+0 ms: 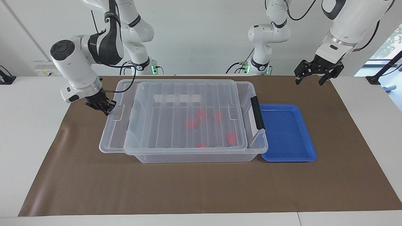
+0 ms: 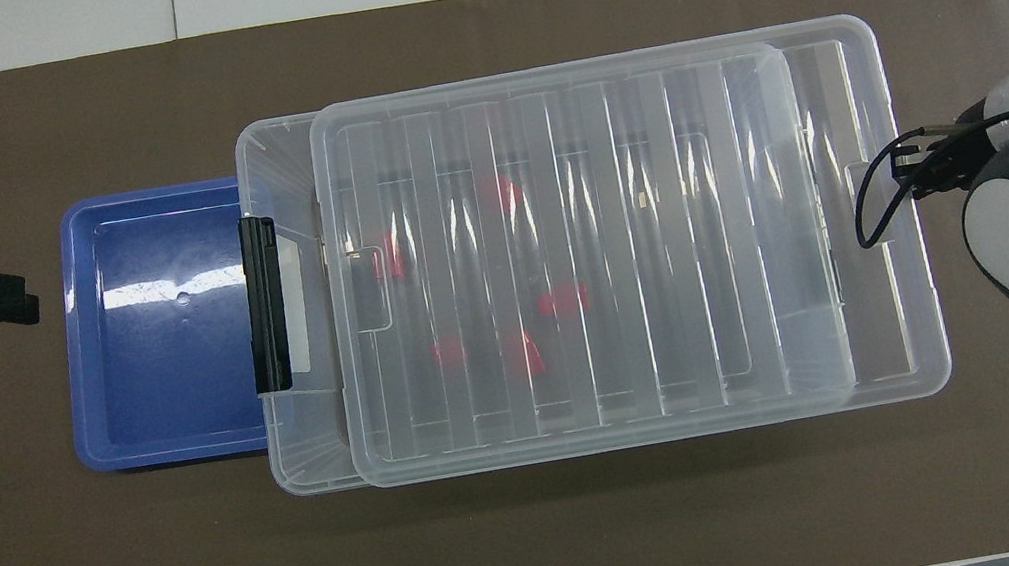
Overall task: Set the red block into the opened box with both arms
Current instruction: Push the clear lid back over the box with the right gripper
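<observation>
- Right gripper [image 1: 105, 106] is sitting at the lid [image 1: 176, 125]'s end edge, at the right arm's end of the box [image 1: 257, 142]; fingertips are pressed together. Can't tell whether it's pinching the lid rim or just pushing against it.
- Lid is lying flat on the box, covering most of the opening & overhanging toward the right arm's end; a narrow strip by the black latch [image 1: 257, 112] is showing uncovered.
- Red blocks [image 1: 190, 123] are lying inside on the box floor, under the ribbed lid, approx. five blurred red spots; one [image 1: 231, 137] is sitting nearest the latch end.
- Left gripper [image 1: 316, 72] is hanging w/ fingers spread & holding nothing, over the brown mat [image 1: 201, 188] near the left arm's end. Left arm is waiting.
- Blue tray [image 1: 287, 133] is sitting just beside the box's latch end.
</observation>
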Motion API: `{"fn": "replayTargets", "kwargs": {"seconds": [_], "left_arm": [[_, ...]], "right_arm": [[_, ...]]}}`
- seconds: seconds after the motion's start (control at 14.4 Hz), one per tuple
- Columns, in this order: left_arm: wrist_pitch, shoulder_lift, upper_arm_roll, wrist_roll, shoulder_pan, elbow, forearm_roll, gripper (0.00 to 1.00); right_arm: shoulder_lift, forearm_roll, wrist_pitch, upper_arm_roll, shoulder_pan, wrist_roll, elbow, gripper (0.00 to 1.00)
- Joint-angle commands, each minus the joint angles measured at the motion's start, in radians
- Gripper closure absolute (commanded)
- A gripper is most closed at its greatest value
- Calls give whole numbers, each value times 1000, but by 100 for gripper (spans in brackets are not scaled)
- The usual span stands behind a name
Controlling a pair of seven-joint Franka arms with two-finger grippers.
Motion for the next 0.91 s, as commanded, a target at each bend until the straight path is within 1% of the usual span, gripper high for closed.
{"fn": "replayTargets", "kwargs": {"seconds": [0.0,0.42,0.84], "left_arm": [[-9,-22,1,11,8,-21,-16,0],[-9,-22,1,11,8,-21,-16,0],[-9,-24,1,11,8,-21,-16,0]], "right_arm": [[-27,7,6,2,38,67,-30,100],[-30,7,9,2,98,165,-32,100],[-30,7,6,5,102,185,-35,100]]}}
